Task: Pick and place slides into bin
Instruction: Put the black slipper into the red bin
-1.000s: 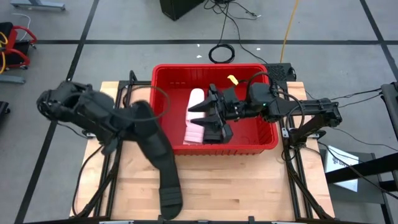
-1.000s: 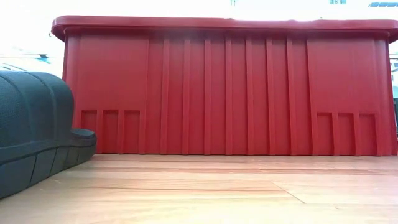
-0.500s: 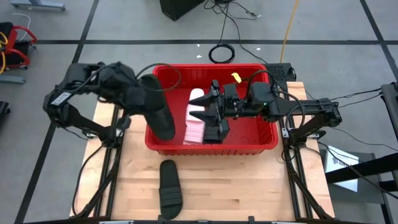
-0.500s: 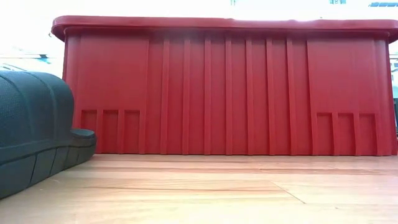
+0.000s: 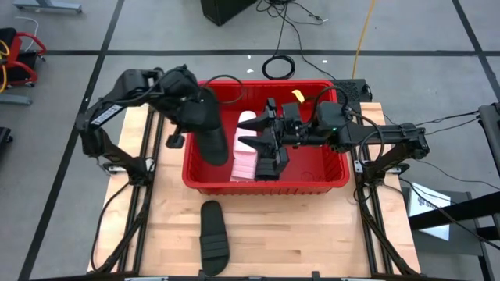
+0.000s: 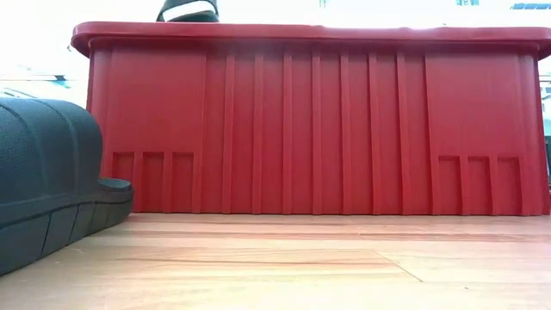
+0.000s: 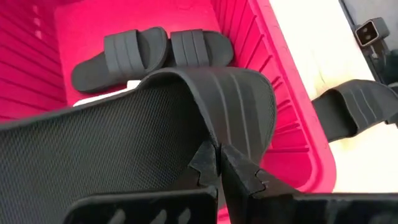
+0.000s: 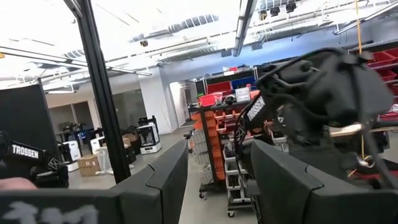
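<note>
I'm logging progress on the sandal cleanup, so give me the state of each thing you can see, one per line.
Left gripper: shut on a black slide, over the bin's left end.
Held black slide: hanging lengthwise, not released.
Right gripper: open, empty, above the bin's middle.
Red bin: upright on the table, holding slides.
Pale pink slides: lying in the bin.
Two black slides: lying in the bin.
Black slide on the table: lying outside the bin, not yet picked.
</note>
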Motion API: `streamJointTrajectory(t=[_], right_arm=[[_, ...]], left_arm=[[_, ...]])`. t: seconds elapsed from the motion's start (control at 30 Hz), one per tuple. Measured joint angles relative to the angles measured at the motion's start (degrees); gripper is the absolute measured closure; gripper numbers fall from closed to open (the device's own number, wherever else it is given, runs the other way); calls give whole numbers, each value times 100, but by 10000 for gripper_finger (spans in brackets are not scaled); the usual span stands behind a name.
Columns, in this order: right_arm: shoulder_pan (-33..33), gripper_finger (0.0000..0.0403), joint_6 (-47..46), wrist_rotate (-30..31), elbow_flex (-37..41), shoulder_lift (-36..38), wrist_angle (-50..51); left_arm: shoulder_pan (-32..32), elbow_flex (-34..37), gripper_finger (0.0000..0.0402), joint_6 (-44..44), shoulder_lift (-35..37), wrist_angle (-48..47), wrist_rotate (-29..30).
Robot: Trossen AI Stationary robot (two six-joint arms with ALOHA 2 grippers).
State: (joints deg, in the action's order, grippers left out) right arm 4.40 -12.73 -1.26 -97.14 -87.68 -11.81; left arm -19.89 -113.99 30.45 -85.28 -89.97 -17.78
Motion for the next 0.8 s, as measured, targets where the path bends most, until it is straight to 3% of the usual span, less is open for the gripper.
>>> streamJointTrajectory(t=[0.37, 0.8], right_arm=[[2, 236, -4, 0, 0, 0, 2], [1, 236, 41, -1, 0, 0, 4]], left_arm=[[-162, 185, 401, 596, -692, 10, -126], [-334, 2334, 401, 701, -463, 319, -395]])
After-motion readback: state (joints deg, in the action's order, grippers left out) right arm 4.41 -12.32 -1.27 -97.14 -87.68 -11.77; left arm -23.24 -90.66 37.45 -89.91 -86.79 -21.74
